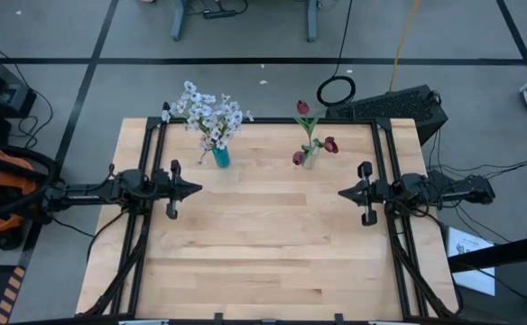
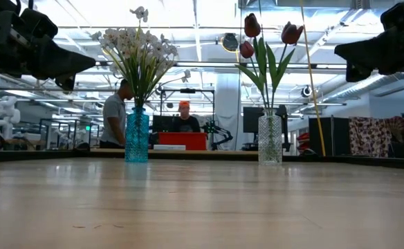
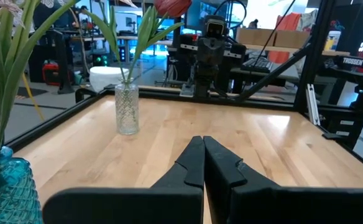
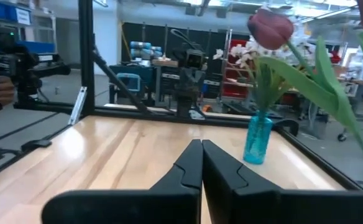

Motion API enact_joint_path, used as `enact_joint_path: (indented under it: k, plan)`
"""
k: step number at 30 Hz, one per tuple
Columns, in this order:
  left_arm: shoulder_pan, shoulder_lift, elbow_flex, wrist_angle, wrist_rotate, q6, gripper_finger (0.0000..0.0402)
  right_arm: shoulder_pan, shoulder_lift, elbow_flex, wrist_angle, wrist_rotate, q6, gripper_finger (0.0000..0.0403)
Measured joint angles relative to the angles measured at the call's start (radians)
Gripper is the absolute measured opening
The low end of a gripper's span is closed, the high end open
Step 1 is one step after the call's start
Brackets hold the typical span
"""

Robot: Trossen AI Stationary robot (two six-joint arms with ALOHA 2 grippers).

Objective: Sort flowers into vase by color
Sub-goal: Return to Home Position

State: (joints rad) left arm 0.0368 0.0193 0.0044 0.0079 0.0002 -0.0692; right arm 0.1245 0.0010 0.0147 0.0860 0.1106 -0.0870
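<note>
Your left gripper (image 1: 197,190) is pinched closed with nothing in it. It hangs over the counter (image 1: 263,262) on the left-arm side of the transparent vase (image 1: 309,161), well apart from it. The left wrist view agrees: pads (image 3: 194,163) are pressed tip to tip, with bare wood ahead of them.

The right gripper (image 1: 341,192) is also closed tight and empty. It sits on the other side of the transparent vase, nearer to it than the left one but not touching. The two point at each other across the counter, level with one another. That reads to me as the parked pose.

Flowers:
- The red tulips (image 2: 252,25) are in the transparent vase. I count three buds, stems down inside and heads fanned out above the rim.
- The white blossom sprays (image 1: 211,113) are bunched in the blue vase (image 1: 220,158). It stands on the left-arm side of the transparent vase, well apart, in the same far row. The stems are too tightly packed to count.
- Both vases are upright.
- No view shows a loose stem lying around the transparent vase or anywhere else on the counter.

My read is that the sort is done: each colour has its own vase and nothing is left to pick. All that remains is the arms settling at home, if they aren't there already. You can likely close this one out.
</note>
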Motion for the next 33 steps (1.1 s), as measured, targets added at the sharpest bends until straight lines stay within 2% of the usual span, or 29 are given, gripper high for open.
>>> enact_joint_path:
  k: [6,12,33]
  plan:
    - [0.000,0.000,0.000,0.000,0.000,0.000,0.0000,-0.047,0.000,0.000,0.011,-0.009,0.034,0.0000]
    - [0.000,0.000,0.000,0.000,-0.001,-0.001,0.0000,-0.047,0.000,0.000,-0.050,-0.009,0.057,0.0000]
    - [0.000,0.000,0.000,0.000,-0.001,0.005,0.0000,-0.047,0.001,0.000,-0.052,-0.006,0.075,0.0000]
